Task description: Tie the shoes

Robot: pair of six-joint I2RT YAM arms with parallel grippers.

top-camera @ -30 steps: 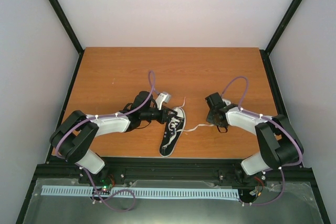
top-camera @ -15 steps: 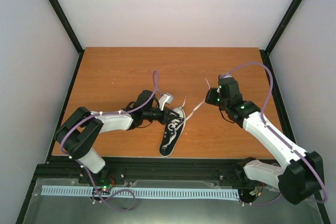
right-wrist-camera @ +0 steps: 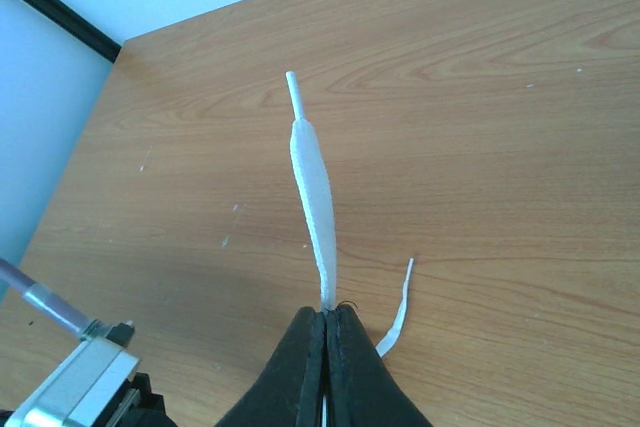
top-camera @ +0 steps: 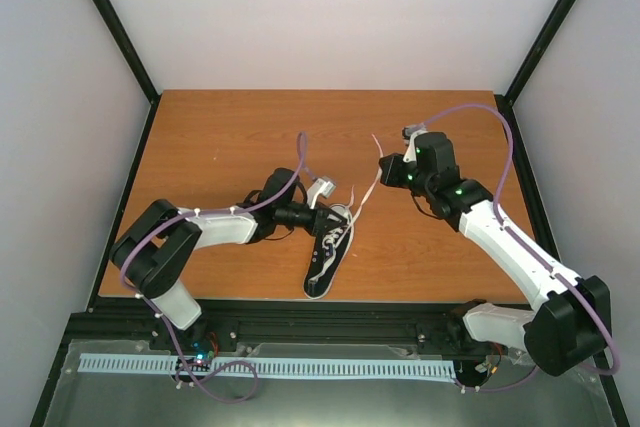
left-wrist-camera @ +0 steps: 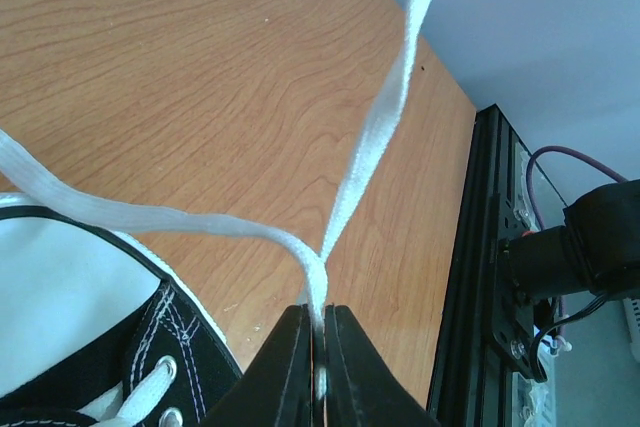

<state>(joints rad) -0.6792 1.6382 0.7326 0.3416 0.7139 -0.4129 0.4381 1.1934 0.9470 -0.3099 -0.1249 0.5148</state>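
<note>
Small black canvas sneaker with white rubber edging (top-camera: 327,252) lies close to the near edge of the brown wooden tabletop (top-camera: 220,137), about midway along it, heel toward that edge. Left end effector (left-wrist-camera: 318,347) sits at the sneaker's far, toe end, fingers pressed together on the flat white lace (left-wrist-camera: 385,117) just above the eyelets. Right end effector (right-wrist-camera: 326,332), nearer the tabletop's middle and right of the sneaker, pinches the lace near its end, with the tip protruding beyond the fingers.
</note>
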